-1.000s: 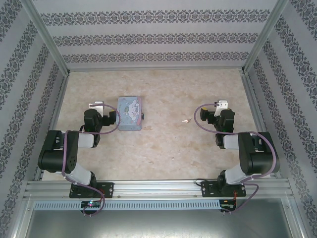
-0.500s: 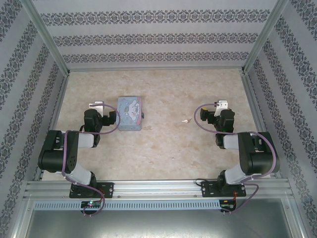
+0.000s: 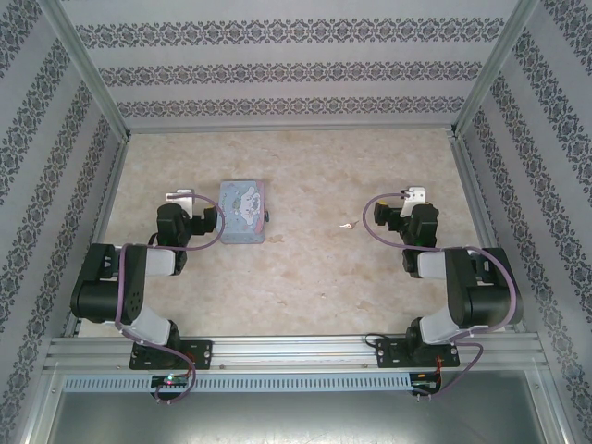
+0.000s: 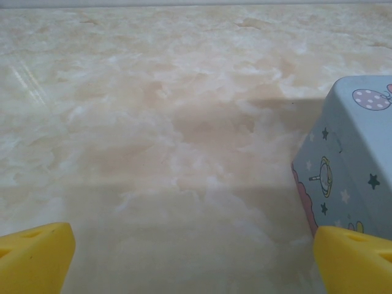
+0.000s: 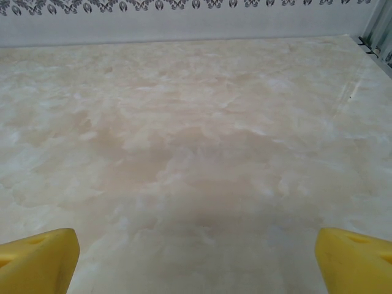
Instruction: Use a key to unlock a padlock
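Both the left claw [image 4: 195, 257] and right claw [image 5: 197, 258] stay wide and empty; the key [image 3: 347, 225] lies unmoved.

Overhead view: bright, even, diffuse light, no hard glare. The pale table [image 3: 305, 277] looks a bit washed out, with only short soft shadows beneath the arms. Low detail: the key [image 3: 347, 225] is a pale speck and the padlock [image 3: 267, 215] a dark dot. The side rails splay outward toward the frame edges.

Left wrist: the tin box [image 4: 349, 153] throws a broad soft shadow leftward over the table, there is a dimmer band along the bottom and faint glare streaks upper left. The yellow fingertips [image 4: 33, 257] are soft-edged.

Right wrist: bright far field, with a dull shaded patch low centre. The wall pattern [image 5: 122, 5] is slightly blurred.
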